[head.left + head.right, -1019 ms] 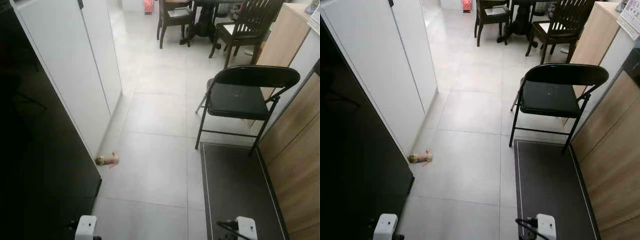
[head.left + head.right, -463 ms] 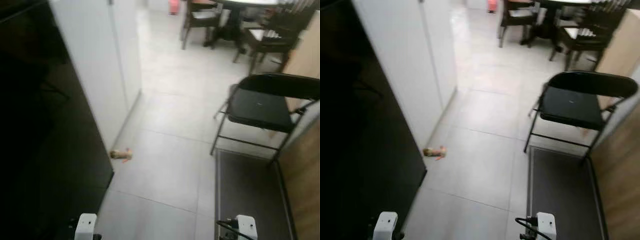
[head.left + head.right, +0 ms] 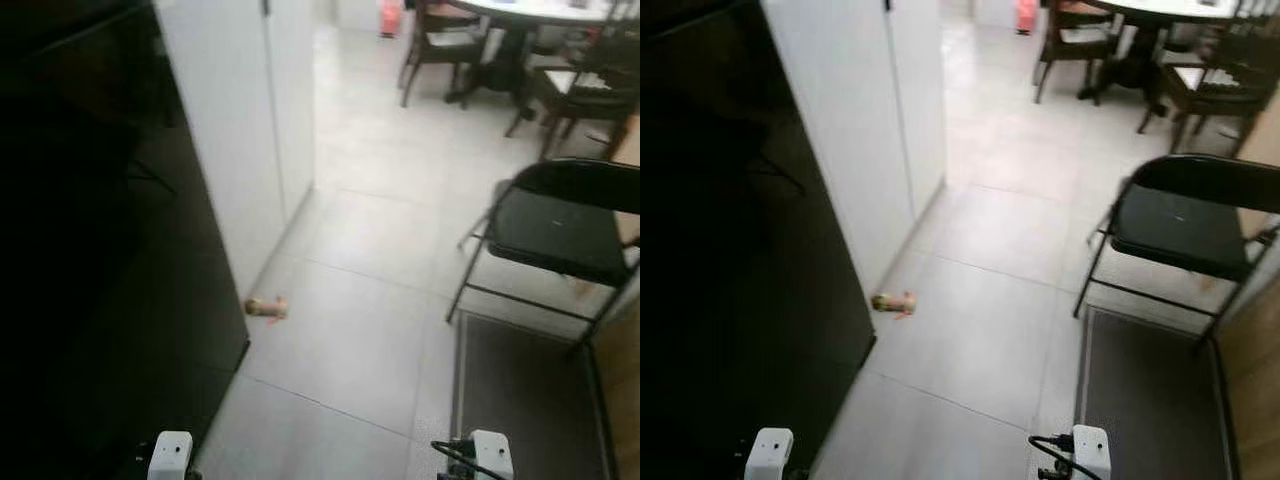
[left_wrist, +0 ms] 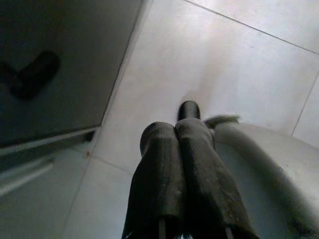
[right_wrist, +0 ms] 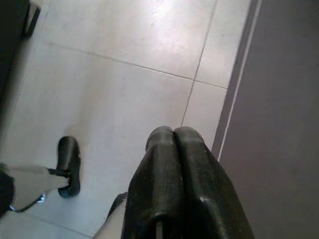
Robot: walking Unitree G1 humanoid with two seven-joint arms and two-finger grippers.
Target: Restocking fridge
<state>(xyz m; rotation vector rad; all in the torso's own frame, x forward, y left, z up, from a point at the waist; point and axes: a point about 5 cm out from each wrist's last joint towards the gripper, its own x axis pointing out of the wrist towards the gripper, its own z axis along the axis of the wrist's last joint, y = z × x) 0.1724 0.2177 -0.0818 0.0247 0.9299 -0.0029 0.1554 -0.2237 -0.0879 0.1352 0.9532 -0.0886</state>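
A tall black fridge [image 3: 90, 250] fills the left side of the eye views, its door closed and dark. My left gripper [image 4: 174, 132] hangs shut over the pale floor tiles beside the fridge's lower edge, holding nothing. My right gripper [image 5: 173, 133] also hangs shut and empty, above the tiles next to the edge of a dark mat [image 5: 284, 114]. Both white wrists [image 3: 171, 455] [image 3: 490, 455] peek in at the bottom of the eye views.
A small toy-like object [image 3: 266, 308] lies on the floor at the fridge's corner. White cabinet doors [image 3: 240, 130] stand beyond the fridge. A black folding chair [image 3: 560, 235] stands on the right behind the dark mat [image 3: 530, 400]. A dining table with wooden chairs [image 3: 500, 50] is farther back.
The whole view has swung to the left: the fridge takes up more of the picture and the chair and mat have slid right. The arms hang as before.
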